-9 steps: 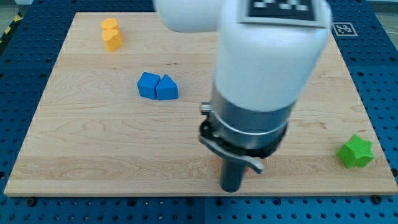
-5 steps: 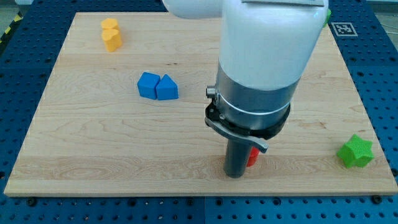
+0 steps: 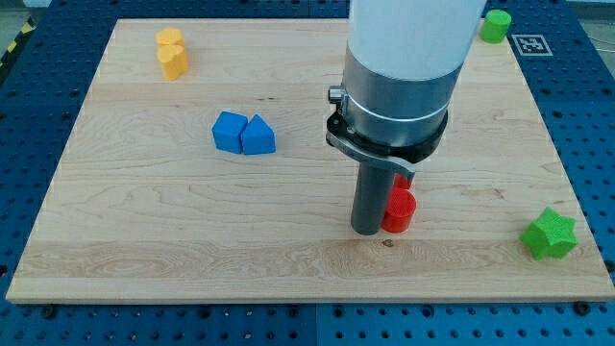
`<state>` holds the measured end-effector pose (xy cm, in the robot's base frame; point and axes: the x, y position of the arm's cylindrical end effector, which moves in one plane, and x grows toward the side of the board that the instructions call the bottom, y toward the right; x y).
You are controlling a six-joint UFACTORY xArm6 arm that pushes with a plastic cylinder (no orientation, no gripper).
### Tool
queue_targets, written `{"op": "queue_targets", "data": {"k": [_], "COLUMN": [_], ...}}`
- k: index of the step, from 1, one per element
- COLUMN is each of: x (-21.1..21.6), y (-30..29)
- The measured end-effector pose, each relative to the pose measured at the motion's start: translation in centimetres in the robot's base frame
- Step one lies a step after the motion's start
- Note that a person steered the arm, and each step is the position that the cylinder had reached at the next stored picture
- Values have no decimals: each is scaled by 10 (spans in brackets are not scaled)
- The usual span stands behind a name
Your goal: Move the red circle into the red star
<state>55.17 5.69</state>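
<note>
Since the earlier frames the arm has drifted toward the view's top and right, uncovering a red block that the housing hid before. My tip (image 3: 365, 231) now rests on the table (image 3: 144, 240) touching, or just beside, the left flank of the red circle (image 3: 399, 210), low in the view and right of centre. The end effector is only a plain rod, so it has nothing to clench or release; it simply leans on the block.

I cannot pick out the red star with confidence: a sliver of red shows just above the circle, under the arm's collar, and it may be that block, but the housing covers it.

If so, my judgement is that the push wants to run toward the view's top, so I would first bring the tip round below the circle and push through its centre, slowly, so it does not slip off sideways.

The table is pale wood on a blue perforated base. Also on it: 2 blue blocks (image 3: 243, 134) touching, 2 orange blocks (image 3: 172, 53) at top left, a green star (image 3: 550, 234) near the right edge, and a green block (image 3: 495, 25) at top right.
</note>
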Motion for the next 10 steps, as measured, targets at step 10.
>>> {"op": "queue_targets", "data": {"k": [10], "x": [32], "y": [65]}}
